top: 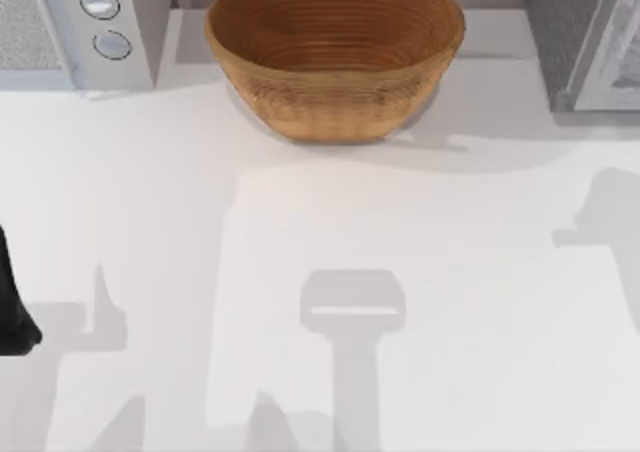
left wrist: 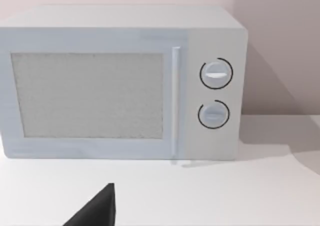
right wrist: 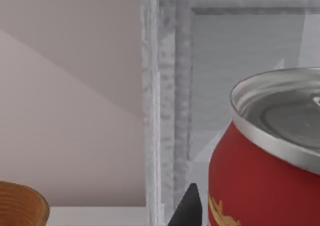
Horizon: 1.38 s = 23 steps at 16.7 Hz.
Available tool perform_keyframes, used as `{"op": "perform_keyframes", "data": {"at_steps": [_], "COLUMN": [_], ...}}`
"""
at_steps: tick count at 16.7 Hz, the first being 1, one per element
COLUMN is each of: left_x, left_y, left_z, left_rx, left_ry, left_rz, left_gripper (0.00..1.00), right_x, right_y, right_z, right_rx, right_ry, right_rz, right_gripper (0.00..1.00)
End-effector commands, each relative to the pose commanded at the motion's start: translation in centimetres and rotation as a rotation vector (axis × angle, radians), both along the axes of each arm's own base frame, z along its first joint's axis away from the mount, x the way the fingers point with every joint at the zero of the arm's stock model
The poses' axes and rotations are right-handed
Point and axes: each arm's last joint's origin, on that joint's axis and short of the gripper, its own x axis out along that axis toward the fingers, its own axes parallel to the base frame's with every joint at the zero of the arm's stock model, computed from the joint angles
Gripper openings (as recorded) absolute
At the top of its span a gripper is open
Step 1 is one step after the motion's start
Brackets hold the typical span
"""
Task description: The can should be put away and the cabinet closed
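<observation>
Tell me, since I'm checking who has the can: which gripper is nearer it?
Right. The can looms right beside the right gripper's finger, facing the cabinet; the left arm sits at the table's left edge, facing the microwave.

Wicker bowl (top: 335, 57) beside microwave (top: 75, 27) on white table (top: 320, 272).

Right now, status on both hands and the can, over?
Left arm parked at table's left edge. Can close before right wrist camera, facing the open cabinet. Wicker bowl sits left of cabinet, not blocking.
</observation>
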Motion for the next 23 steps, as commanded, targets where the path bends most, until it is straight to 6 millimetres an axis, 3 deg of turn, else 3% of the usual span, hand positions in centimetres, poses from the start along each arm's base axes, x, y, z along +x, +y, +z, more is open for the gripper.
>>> {"op": "perform_keyframes", "data": {"at_steps": [12, 19, 23], "left_x": [0.0, 0.0, 0.0], "left_y": [0.0, 0.0, 0.0], "left_z": [0.0, 0.0, 0.0], "left_rx": [0.000, 0.000, 0.000], "left_ry": [0.000, 0.000, 0.000], "left_rz": [0.000, 0.000, 0.000], "left_gripper": [1.00, 1.00, 1.00], "right_x": [5.7, 10.2, 12.1], "right_y": [1.6, 3.1, 3.7], "right_z": [10.6, 15.1, 16.3], "right_rx": [-0.008, -0.005, -0.005], "right_ry": [-0.010, -0.006, -0.003], "right_rz": [0.000, 0.000, -0.003], "right_gripper": [0.00, 0.00, 0.00]}}
